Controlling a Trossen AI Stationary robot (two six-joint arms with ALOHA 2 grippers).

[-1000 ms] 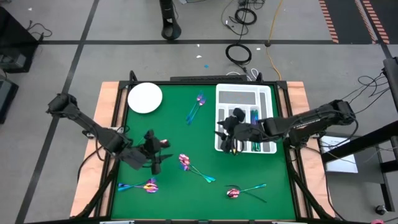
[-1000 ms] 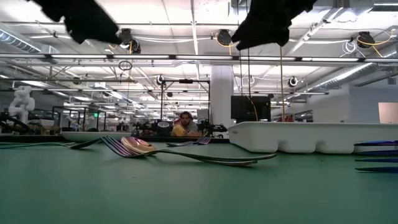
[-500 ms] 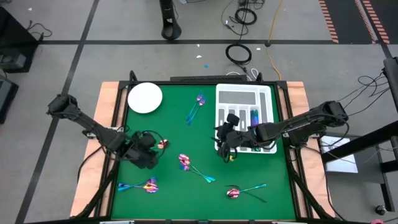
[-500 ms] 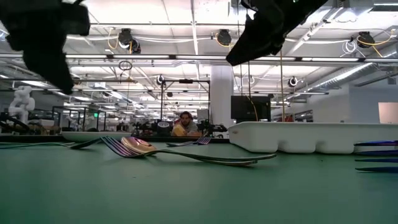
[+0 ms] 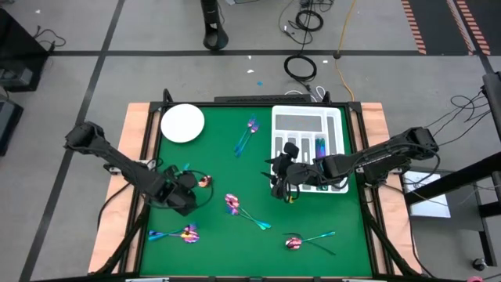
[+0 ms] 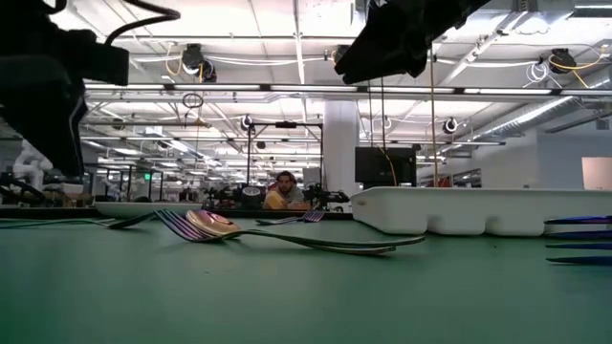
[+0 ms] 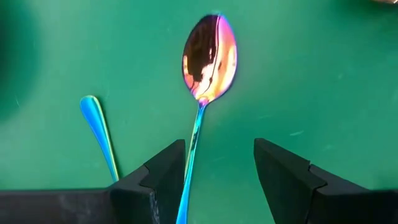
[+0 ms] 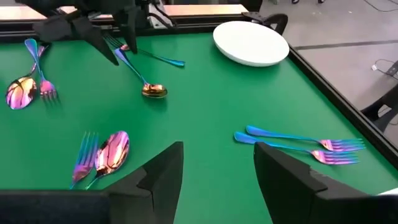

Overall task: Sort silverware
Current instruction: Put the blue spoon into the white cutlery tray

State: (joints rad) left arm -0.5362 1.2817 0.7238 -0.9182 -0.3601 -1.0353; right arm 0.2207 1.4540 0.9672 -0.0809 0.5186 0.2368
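Observation:
Iridescent silverware lies scattered on the green mat. One spoon (image 7: 209,59) lies flat, its handle (image 7: 189,168) running between the open fingers of my left gripper (image 7: 217,168), which points down over it (image 5: 186,192) without touching. A second blue handle (image 7: 99,134) lies beside it. My right gripper (image 5: 280,186) hovers open just off the near left corner of the white tray (image 5: 309,117), high above the mat (image 6: 397,43). More silverware (image 5: 319,146) lies in the tray's slots.
A round white plate (image 5: 182,123) sits at the far left. Pairs of silverware lie at the far middle (image 5: 246,137), the centre (image 5: 235,205), the near left (image 5: 176,233) and the near right (image 5: 301,241). Beyond the table, a person (image 6: 283,189) sits.
My left gripper has tipped from nearly level to pointing steeply down, has rolled, and has sunk toward the mat over the spoon's handle. My right gripper has barely moved. Both have stayed open; no silverware has moved.

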